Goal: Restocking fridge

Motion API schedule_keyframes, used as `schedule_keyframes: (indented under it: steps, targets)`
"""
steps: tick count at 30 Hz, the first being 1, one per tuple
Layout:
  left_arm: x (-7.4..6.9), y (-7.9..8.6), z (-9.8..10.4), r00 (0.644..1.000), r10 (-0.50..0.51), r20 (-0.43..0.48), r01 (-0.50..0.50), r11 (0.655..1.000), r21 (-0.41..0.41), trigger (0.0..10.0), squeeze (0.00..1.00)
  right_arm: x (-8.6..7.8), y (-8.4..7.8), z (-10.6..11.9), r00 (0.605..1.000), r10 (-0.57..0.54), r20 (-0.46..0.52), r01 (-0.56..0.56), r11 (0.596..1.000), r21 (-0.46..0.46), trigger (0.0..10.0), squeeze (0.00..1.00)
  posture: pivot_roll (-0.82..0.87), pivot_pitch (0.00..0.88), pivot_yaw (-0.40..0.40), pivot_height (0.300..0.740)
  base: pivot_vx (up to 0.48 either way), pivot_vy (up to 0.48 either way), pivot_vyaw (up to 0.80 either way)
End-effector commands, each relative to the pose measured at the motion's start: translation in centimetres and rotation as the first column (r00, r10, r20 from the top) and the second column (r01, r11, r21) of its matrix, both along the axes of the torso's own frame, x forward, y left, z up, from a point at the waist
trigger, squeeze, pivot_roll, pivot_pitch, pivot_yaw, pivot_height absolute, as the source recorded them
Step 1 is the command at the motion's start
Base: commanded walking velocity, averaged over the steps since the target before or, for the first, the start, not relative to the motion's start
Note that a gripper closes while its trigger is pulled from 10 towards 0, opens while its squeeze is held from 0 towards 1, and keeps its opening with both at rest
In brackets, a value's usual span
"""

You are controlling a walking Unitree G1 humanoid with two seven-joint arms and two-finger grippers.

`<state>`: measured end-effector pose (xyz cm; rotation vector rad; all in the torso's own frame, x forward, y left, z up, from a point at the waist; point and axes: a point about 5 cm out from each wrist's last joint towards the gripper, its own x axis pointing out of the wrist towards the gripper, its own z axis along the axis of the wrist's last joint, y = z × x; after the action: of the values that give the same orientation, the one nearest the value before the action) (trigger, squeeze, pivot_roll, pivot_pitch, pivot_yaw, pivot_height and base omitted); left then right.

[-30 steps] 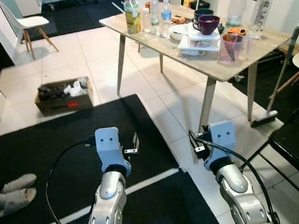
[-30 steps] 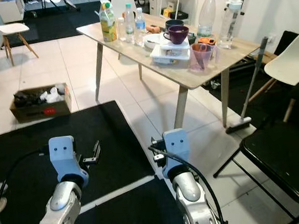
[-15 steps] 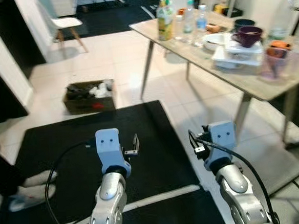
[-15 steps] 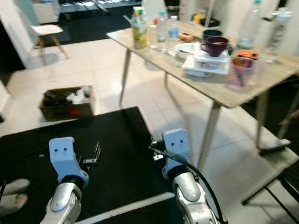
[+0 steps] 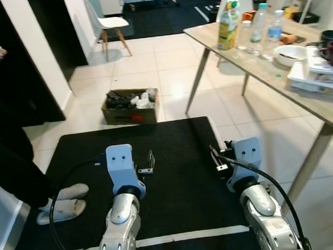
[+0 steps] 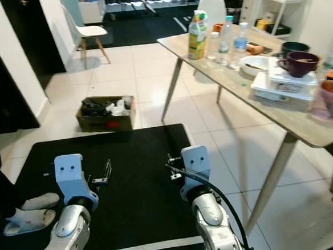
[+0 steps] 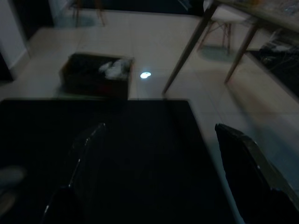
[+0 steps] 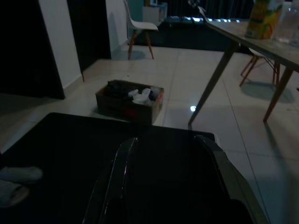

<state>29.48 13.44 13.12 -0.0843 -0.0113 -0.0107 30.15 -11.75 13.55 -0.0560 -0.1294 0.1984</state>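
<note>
Both arms are just tucked out front over the black mat (image 5: 174, 159), carrying nothing — looks like a walking pose, not a reaching one. Left gripper (image 7: 159, 154) has its fingers spread wide apart; right gripper (image 8: 168, 177) is released too, nothing between the fingers. No fridge to point at yet, but the juice carton (image 6: 196, 27) and water bottles (image 6: 232, 37) sit on the table (image 6: 268, 103) off to the right. A cardboard box (image 5: 131, 106) and a person's slippered feet (image 5: 60, 202) sit around the mat — worth steering clear of.
</note>
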Motion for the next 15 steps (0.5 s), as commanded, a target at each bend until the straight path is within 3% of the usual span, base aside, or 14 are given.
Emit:
schedule_keyframes:
  steps: [1, 15]
  targets:
    - [-0.14, 0.24, -0.36, 1.0, 0.012, -0.014, -0.012, 1.0, 0.011, 10.0, 0.0, -0.12, 0.0, -0.07, 1.0, -0.005, -0.005, 0.005, 1.0, 0.021, 10.0, 0.0, -0.12, 0.109, 0.014, 0.74, 0.36, 0.0, 0.0]
    - [-0.06, 0.29, -0.52, 0.999, 0.022, -0.025, -0.022, 1.0, 0.001, 10.0, 0.0, -0.11, -0.13, -0.06, 1.0, -0.009, -0.009, 0.009, 0.999, 0.04, 10.0, 0.0, -0.11, 0.111, 0.012, 0.74, 0.363, 0.0, 0.0]
